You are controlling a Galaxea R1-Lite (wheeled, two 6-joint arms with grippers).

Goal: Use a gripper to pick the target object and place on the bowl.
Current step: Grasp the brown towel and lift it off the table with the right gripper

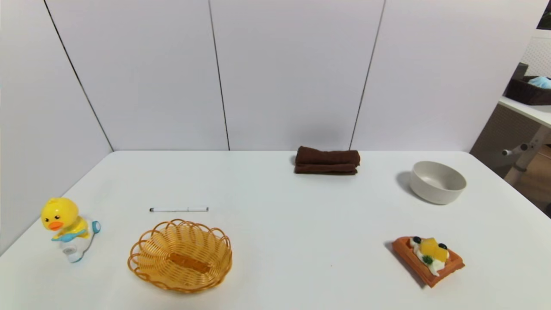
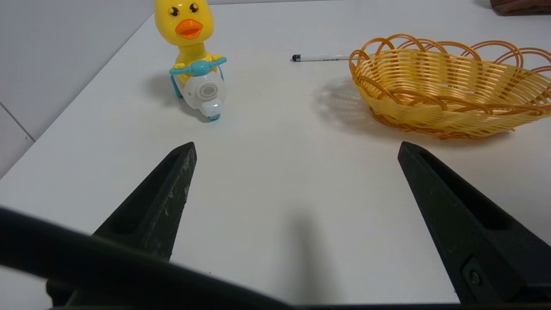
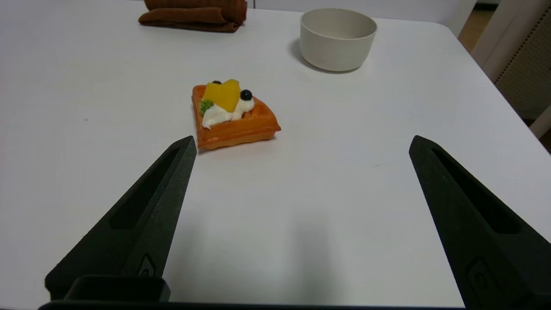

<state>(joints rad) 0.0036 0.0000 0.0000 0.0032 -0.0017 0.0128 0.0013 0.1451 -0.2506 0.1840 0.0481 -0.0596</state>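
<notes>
The dark brown folded towel [image 1: 327,160] lies at the back of the white table, near the wall; it also shows in the right wrist view [image 3: 193,15]. The off-white bowl [image 1: 438,181] stands empty to its right, apart from it, and shows in the right wrist view [image 3: 338,38]. Neither arm shows in the head view. My left gripper [image 2: 297,148] is open and empty above the table's near left part. My right gripper [image 3: 302,144] is open and empty above the near right part, short of the waffle toy.
An orange waffle toy [image 1: 430,259] lies at the front right. An orange wicker basket [image 1: 181,255], a pen [image 1: 178,209] and a yellow duck toy [image 1: 66,227] are on the left. The table's right edge [image 1: 512,189] runs just beyond the bowl.
</notes>
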